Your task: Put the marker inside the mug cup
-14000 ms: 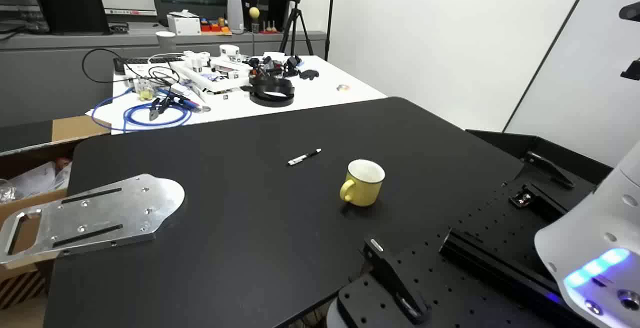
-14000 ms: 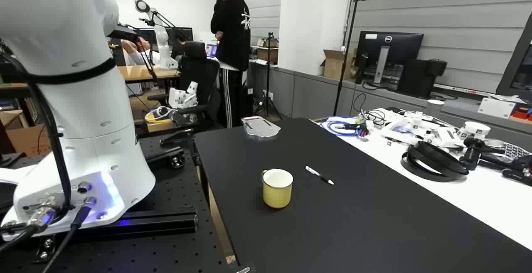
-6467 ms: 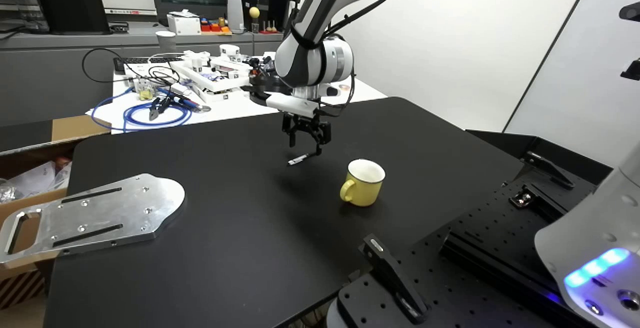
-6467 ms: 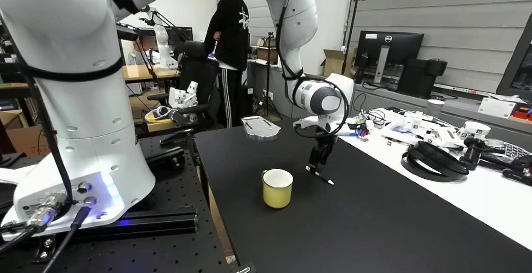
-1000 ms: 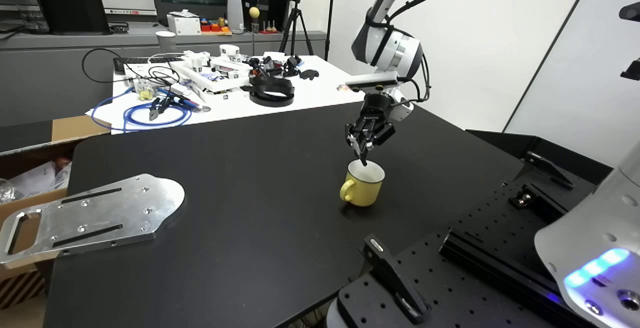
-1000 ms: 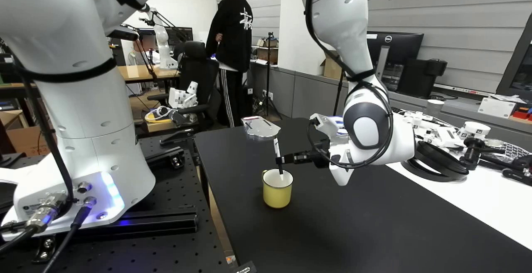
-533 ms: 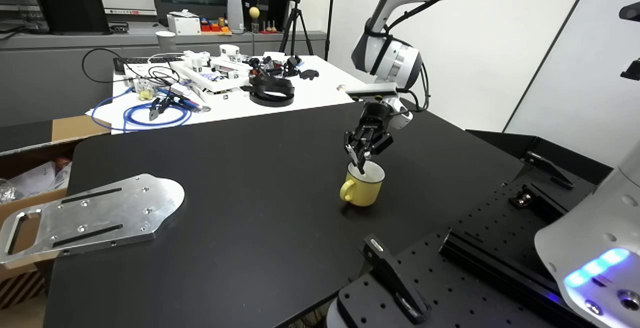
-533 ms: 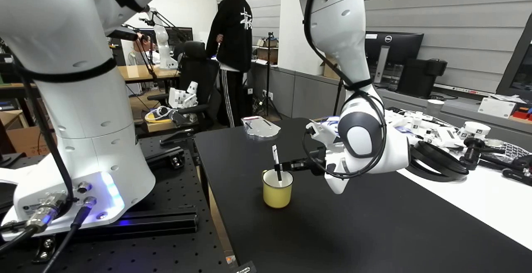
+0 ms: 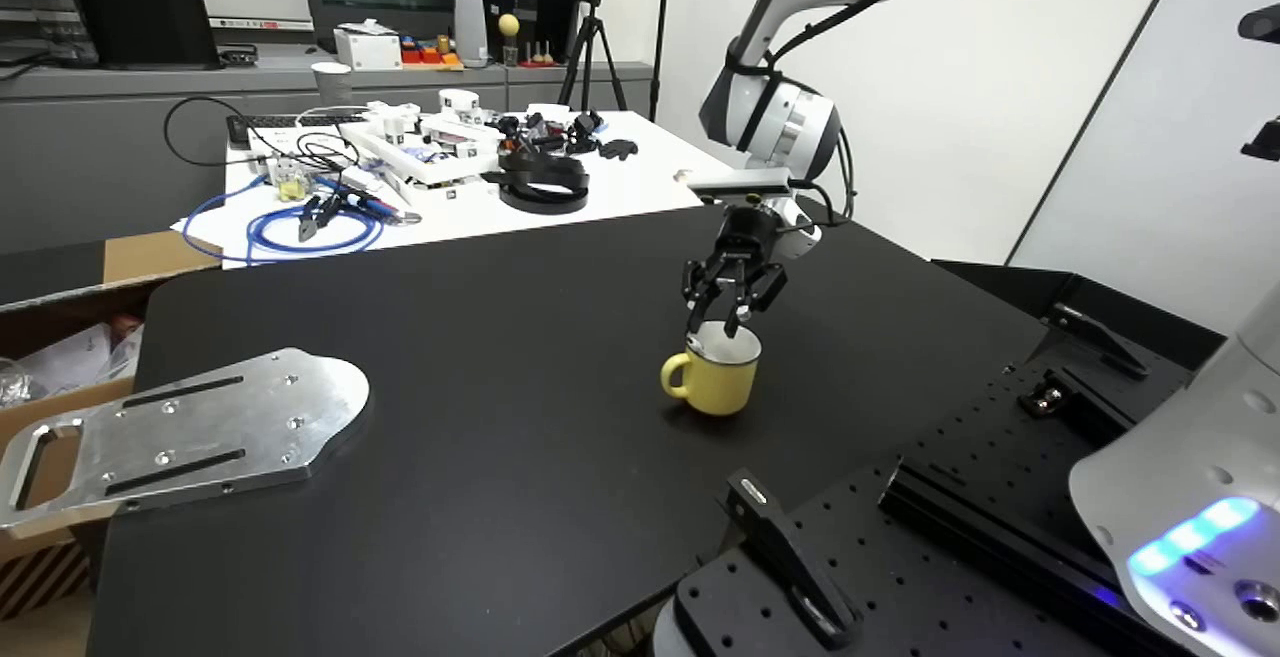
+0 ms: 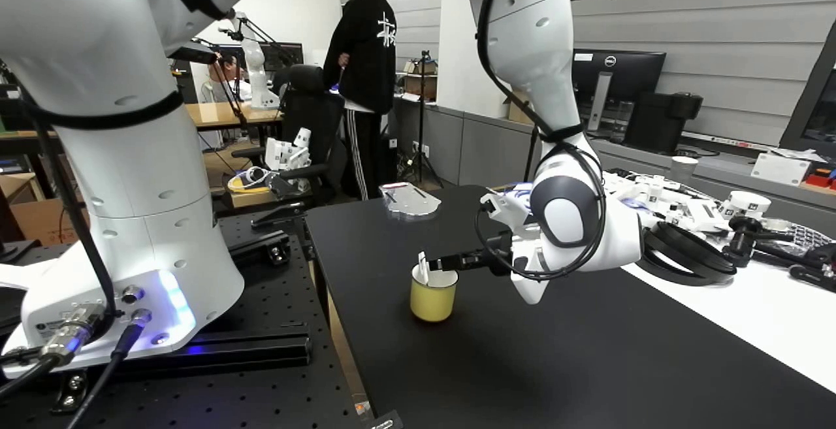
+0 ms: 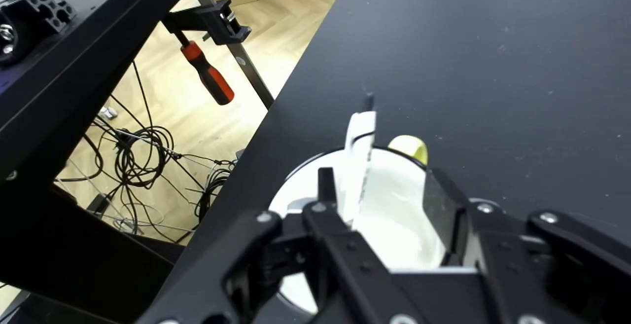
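Note:
The yellow mug cup (image 9: pixel 715 387) with a white inside stands upright on the black table. Inside it leans the white marker (image 10: pixel 424 267), its upper end resting near the rim and sticking out above; in the wrist view the marker (image 11: pixel 359 166) rises at the side of the mug's handle (image 11: pixel 408 146). The marker's lower end is hidden. My gripper (image 11: pixel 379 191) is open over the mug's mouth, fingers apart, with the marker close beside one finger and not clamped. In an exterior view the gripper (image 9: pixel 715 325) has its fingertips at the rim.
A flat silver metal plate (image 9: pixel 230 417) lies at a table edge, seen in both exterior views. Black clamps (image 9: pixel 790 562) sit along the robot-side edge. A white table (image 10: pixel 777 324) full of cables and parts adjoins the black one.
My gripper has come down to the mug and its fingers have spread apart. The marker, held upright before, now leans loose in the mug. The mug has shifted and turned slightly.

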Controlling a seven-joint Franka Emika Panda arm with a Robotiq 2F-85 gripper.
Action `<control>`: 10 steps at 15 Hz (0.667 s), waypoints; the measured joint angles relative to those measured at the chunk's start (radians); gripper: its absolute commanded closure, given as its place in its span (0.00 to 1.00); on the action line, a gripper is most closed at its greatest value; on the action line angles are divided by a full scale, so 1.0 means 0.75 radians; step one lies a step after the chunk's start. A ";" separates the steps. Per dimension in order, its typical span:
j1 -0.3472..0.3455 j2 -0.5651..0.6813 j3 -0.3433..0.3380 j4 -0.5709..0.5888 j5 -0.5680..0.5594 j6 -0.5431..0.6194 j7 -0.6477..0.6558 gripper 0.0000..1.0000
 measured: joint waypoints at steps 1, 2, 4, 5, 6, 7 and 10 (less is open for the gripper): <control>0.002 -0.003 0.000 0.007 -0.001 -0.001 0.000 0.12; 0.005 -0.010 0.000 0.016 -0.001 -0.004 0.000 0.04; 0.014 -0.032 0.000 0.039 -0.001 -0.014 0.000 0.00; 0.019 -0.049 0.001 0.050 -0.002 -0.022 0.000 0.00; 0.024 -0.067 0.001 0.060 -0.002 -0.030 0.000 0.00; 0.030 -0.088 0.002 0.067 -0.002 -0.038 0.001 0.00; 0.049 -0.146 0.002 0.080 -0.004 -0.058 0.002 0.00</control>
